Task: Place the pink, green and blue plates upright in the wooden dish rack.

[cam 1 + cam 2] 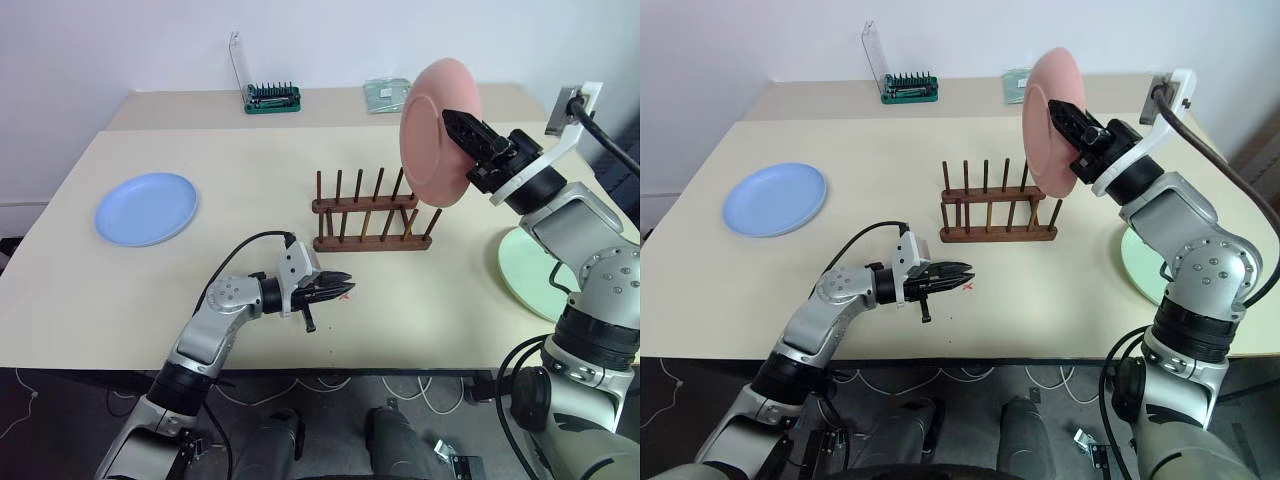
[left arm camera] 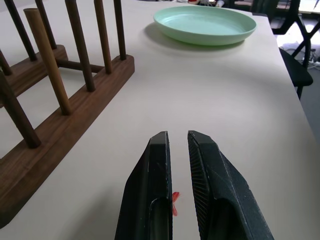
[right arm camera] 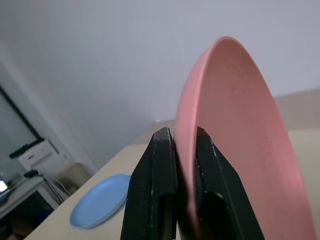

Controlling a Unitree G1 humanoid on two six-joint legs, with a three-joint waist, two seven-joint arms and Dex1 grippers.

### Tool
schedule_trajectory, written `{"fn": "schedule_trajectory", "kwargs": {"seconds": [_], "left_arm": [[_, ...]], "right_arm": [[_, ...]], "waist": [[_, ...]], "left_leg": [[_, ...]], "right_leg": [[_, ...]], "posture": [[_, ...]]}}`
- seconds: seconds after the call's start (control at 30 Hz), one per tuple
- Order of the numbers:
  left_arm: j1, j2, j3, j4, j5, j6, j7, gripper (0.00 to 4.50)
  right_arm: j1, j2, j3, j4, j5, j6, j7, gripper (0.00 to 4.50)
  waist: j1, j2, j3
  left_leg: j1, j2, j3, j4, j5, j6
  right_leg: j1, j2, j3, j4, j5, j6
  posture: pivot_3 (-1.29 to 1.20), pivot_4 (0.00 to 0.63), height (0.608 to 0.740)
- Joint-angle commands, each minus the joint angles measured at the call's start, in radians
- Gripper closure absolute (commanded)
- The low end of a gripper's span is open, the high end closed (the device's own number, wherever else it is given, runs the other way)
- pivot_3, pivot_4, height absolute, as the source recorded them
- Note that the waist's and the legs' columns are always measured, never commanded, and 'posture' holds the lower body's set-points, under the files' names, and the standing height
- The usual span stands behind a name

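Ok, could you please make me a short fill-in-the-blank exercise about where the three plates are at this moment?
1. The right gripper holds the ______ plate on edge above the wooden dish rack.
2. The blue plate lies flat on the table, on the robot's ______ side.
3. The plate lying flat beside the robot's right arm is ______.
4. The number of plates standing in the rack is ______.

Missing words: pink; left; green; zero

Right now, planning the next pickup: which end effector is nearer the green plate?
Right. The right end effector holds the pink plate above the rack; the green plate lies beneath that arm. The left end effector hovers farther away.
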Motion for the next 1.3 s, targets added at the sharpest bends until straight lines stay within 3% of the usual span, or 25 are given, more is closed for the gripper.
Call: {"fn": "schedule_trajectory", "kwargs": {"seconds": [0.03,0.3,0.43,0.57,0.77,0.87,0.93,0.97,1.03,1.1,1.3], "left_arm": [[0.000,0.003,0.014,-0.031,-0.012,-0.011,0.004,3.93],[0.006,0.003,0.013,-0.040,-0.017,-0.001,0.011,3.93],[0.005,0.003,0.012,-0.040,-0.019,-0.003,0.009,3.93],[0.003,0.002,0.011,-0.038,-0.020,-0.003,0.007,3.93],[0.009,0.002,0.007,-0.043,-0.026,0.005,0.000,3.93],[0.007,0.000,0.003,-0.043,-0.025,0.005,-0.006,3.93],[0.003,-0.002,0.000,-0.037,-0.026,0.007,-0.014,3.93],[-0.004,-0.006,-0.007,-0.029,-0.028,0.007,-0.024,3.93],[-0.016,-0.014,-0.017,-0.012,-0.028,0.002,-0.036,3.93],[-0.025,-0.022,-0.020,-0.002,-0.025,0.000,-0.041,3.93],[-0.034,-0.031,-0.021,0.013,-0.025,-0.003,-0.054,3.93]], "right_arm": [[-0.009,0.002,-0.031,0.002,0.050,-0.010,-0.045,4.47],[-0.005,0.069,-0.038,0.064,0.059,-0.037,-0.236,4.47],[-0.002,0.075,-0.031,0.054,0.057,-0.055,-0.242,2.95],[-0.005,0.029,-0.015,0.008,-0.020,-0.119,-0.196,0.93],[0.047,-0.189,-0.058,-0.036,-0.151,-0.179,-0.054,0.93],[0.159,-0.306,-0.104,-0.040,-0.200,-0.177,0.060,0.93],[0.297,-0.430,-0.083,-0.034,-0.299,-0.147,0.134,0.93],[0.460,-0.547,0.002,-0.069,-0.429,-0.152,0.195,0.93],[0.701,-0.680,0.101,-0.134,-0.587,-0.186,0.293,0.09],[0.784,-0.687,0.108,-0.159,-0.622,-0.209,0.315,0.04],[0.795,-0.612,0.133,-0.191,-0.669,-0.170,0.314,0.04]], "waist": [[0.000,0.000,0.000],[0.000,0.000,0.000],[0.000,0.000,0.000],[0.000,0.000,0.000],[0.004,0.001,0.000],[0.003,0.001,0.000],[0.007,0.001,0.000],[0.010,0.002,0.000],[0.018,0.001,0.000],[0.014,0.001,0.000],[0.001,0.003,0.001]], "left_leg": [[0.000,0.000,0.000,0.000,0.000,0.000],[0.000,0.000,0.000,0.000,0.000,0.000],[0.000,0.000,0.000,0.000,0.000,0.000],[0.000,0.000,0.000,0.000,0.000,0.000],[0.000,-0.001,0.000,0.000,0.000,0.000],[0.000,-0.001,0.001,0.000,0.000,0.000],[-0.001,-0.001,0.001,0.000,0.000,0.001],[-0.001,-0.001,0.001,0.001,-0.001,0.001],[0.000,-0.003,0.002,0.001,-0.001,0.002],[0.000,-0.002,0.003,0.001,-0.001,0.002],[0.001,0.003,0.015,0.006,-0.002,0.004]], "right_leg": [[0.000,0.000,0.000,0.000,0.000,0.000],[0.000,0.000,0.000,0.000,0.000,0.000],[0.000,0.000,0.000,0.000,0.000,0.000],[0.000,0.000,0.000,0.000,0.000,0.000],[0.000,0.000,0.000,-0.001,0.000,0.000],[0.000,0.000,0.000,-0.001,0.000,0.000],[0.001,0.000,0.000,-0.001,0.000,0.000],[0.001,0.000,0.000,-0.001,0.000,0.001],[0.001,-0.001,0.000,-0.001,-0.001,0.002],[0.001,0.000,0.000,-0.002,-0.001,0.002],[0.001,-0.001,0.002,-0.002,0.001,0.006]], "posture": [[0.00,0.150,0.740],[0.00,0.150,0.740],[0.00,0.150,0.740],[0.00,0.150,0.740],[0.00,0.150,0.740],[0.00,0.150,0.740],[0.00,0.150,0.740],[0.00,0.150,0.740],[0.00,0.150,0.740],[0.00,0.150,0.740],[0.00,0.150,0.740]]}}
